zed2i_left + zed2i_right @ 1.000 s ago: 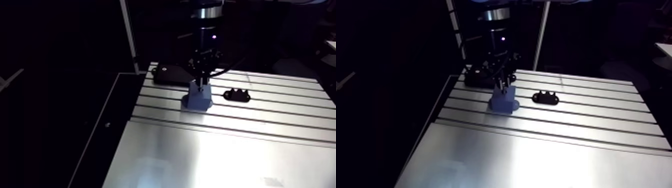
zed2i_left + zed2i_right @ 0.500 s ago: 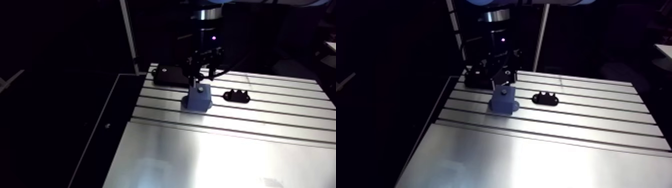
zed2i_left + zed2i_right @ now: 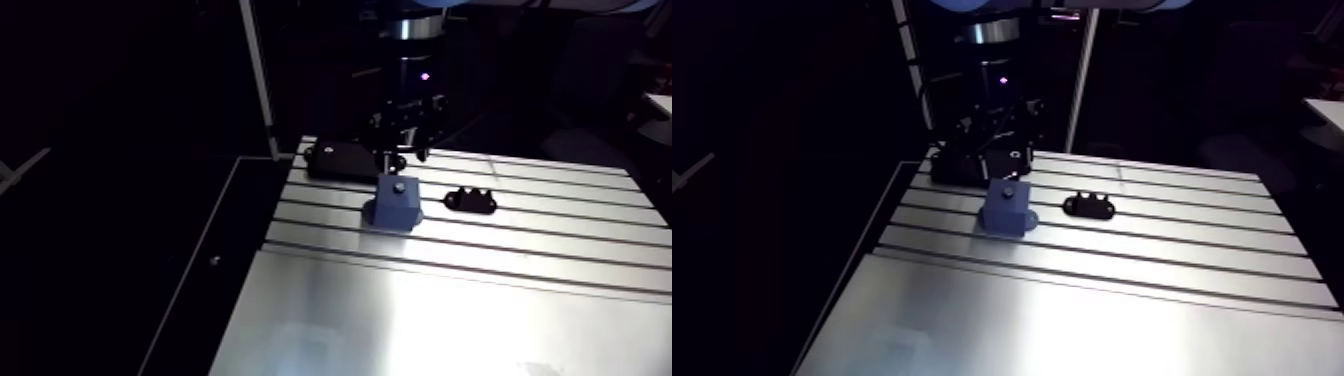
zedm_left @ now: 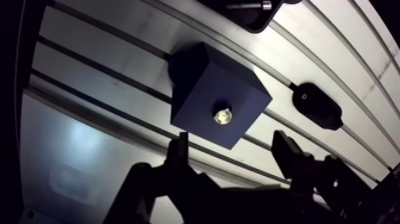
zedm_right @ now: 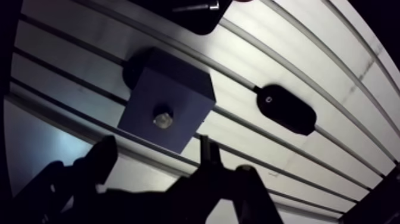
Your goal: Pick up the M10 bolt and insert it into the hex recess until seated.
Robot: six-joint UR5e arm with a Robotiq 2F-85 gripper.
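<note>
1. Blue plastic, by the look of it: a blue block [image 4: 217, 104] stands on the slotted tabletop [image 4: 89, 137], towards its far side. The M10 bolt [image 4: 222, 115] sits in the hex recess [image 5: 161, 112] in the block's top face, with only its bright end showing.
2. The pincer [image 4: 232, 143] hovers over the block. Its two fingers are spread wide with nothing between them, and it touches neither block nor bolt.
3. To the block's right, apart from it, lies a black oblong piece [image 4: 317, 106]. To the far left sits a black tray [image 4: 256, 18] holding a metal pin-like part [image 4: 247, 5].
4. Judging from this, the insertion looks done or nearly so. The step in hand is checking the seat and getting clear. Whether the bolt is fully bottomed I cannot tell; it appears level with the top face or slightly below it.
5. To do it well, rise straight up with the fingers apart so that neither catches the block's edge and tips it. Make no sideways move until well above the block. If the bolt proves proud or canted, a gentle press straight down on it would likely serve better than regripping.
6. No brand, label or writing can be read anywhere. The oblong piece carries a small pale mark, too small to make out.
</note>
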